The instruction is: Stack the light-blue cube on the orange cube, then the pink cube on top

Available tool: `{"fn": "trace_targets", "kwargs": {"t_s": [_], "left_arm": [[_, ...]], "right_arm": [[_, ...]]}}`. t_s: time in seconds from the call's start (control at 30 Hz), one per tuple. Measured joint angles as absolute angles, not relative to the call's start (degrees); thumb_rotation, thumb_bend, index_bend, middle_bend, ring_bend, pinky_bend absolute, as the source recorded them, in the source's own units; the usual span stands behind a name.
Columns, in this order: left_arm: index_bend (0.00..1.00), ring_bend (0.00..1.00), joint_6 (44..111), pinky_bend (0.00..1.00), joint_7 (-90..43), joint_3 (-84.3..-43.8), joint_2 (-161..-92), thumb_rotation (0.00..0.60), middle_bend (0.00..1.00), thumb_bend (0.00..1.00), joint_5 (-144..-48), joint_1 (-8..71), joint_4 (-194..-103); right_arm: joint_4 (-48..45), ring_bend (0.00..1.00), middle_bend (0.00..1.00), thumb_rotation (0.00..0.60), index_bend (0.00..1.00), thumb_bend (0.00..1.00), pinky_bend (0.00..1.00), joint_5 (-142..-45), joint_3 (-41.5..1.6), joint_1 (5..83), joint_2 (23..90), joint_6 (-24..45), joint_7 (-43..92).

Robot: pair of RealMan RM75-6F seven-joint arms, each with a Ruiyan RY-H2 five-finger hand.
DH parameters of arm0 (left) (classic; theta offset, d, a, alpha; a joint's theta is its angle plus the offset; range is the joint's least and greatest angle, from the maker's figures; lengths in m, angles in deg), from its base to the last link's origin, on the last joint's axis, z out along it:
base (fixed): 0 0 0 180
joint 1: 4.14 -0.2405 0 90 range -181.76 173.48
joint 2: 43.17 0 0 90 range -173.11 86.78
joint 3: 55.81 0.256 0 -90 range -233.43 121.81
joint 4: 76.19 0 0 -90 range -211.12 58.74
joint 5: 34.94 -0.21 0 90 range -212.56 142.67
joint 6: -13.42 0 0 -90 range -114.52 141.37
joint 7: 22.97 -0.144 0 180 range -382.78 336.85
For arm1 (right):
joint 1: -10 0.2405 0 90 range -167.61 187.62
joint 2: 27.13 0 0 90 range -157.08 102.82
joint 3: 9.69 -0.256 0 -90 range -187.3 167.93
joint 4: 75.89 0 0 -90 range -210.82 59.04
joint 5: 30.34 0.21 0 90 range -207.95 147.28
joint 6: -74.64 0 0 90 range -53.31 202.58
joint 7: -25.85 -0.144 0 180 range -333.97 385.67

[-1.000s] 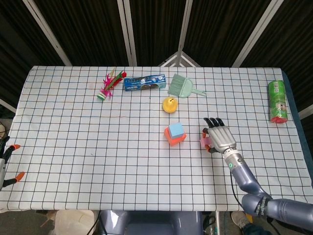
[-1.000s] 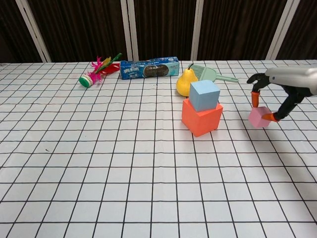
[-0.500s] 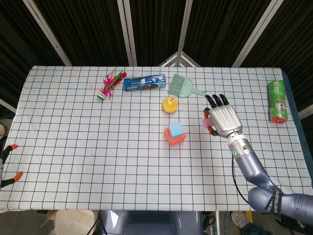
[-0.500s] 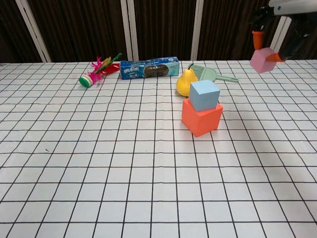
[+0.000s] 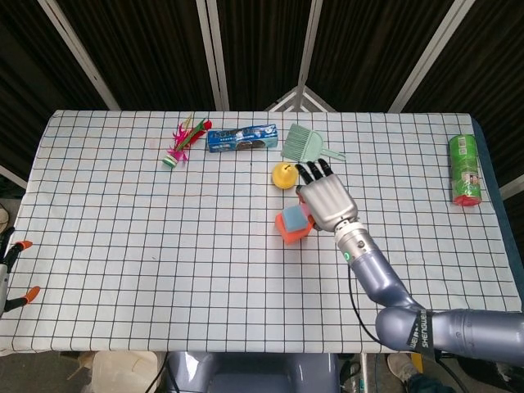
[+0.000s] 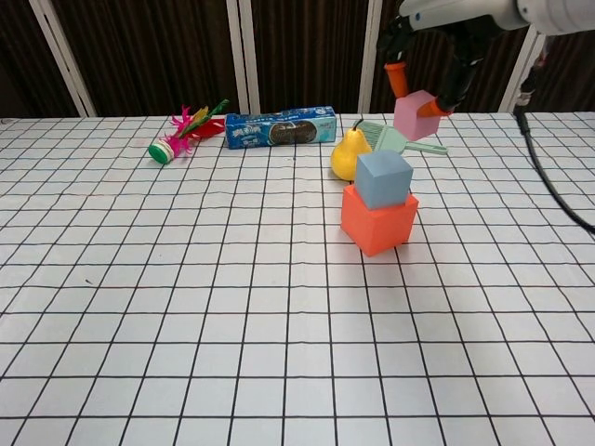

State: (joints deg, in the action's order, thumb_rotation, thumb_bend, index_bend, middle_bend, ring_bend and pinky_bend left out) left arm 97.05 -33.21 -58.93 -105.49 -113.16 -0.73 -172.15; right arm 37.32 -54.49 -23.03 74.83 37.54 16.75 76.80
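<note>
The light-blue cube sits on the orange cube near the table's middle. My right hand pinches the pink cube between orange-tipped fingers, in the air above the stack and a little to its right. From the head view my right hand covers the pink cube and part of the light-blue cube; the orange cube shows at its left. My left hand hangs off the table's left edge, fingers apart, holding nothing.
A yellow pear stands just behind the stack. Further back lie a green hand brush, a blue cookie pack and a feathered shuttlecock. A green can lies at the far right edge.
My right hand lifted the pink cube off the table at the right, then carried it left to above the stack. The two stacked cubes have not moved.
</note>
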Motion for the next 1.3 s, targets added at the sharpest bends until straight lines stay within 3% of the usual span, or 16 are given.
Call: {"fn": "trace_targets", "kwargs": {"t_s": [0.27, 0.57, 1.3], "left_arm": [[0.22, 0.00, 97.70, 0.02, -33.15, -59.11, -105.41, 0.600, 0.03, 0.21, -113.00, -1.07, -172.14], [0.22, 0.00, 97.91, 0.02, -32.73, -59.43, -105.25, 0.600, 0.03, 0.21, -112.55, -1.20, -172.00], [0.22, 0.00, 98.39, 0.02, -32.38, -59.28, -105.01, 0.600, 0.03, 0.21, -113.19, -1.52, -172.17]], "right_arm": [[34.39, 0.03, 0.07, 0.600, 0.47, 0.43, 0.00, -49.09, -22.99, 80.42, 42.40, 17.17, 78.71], [32.64, 0.03, 0.07, 0.600, 0.47, 0.43, 0.00, -45.85, -23.07, 84.19, 43.45, 17.71, 78.92], [31.75, 0.03, 0.07, 0.600, 0.47, 0.44, 0.00, -46.43, -19.33, 83.64, 42.64, 18.45, 74.30]]}}
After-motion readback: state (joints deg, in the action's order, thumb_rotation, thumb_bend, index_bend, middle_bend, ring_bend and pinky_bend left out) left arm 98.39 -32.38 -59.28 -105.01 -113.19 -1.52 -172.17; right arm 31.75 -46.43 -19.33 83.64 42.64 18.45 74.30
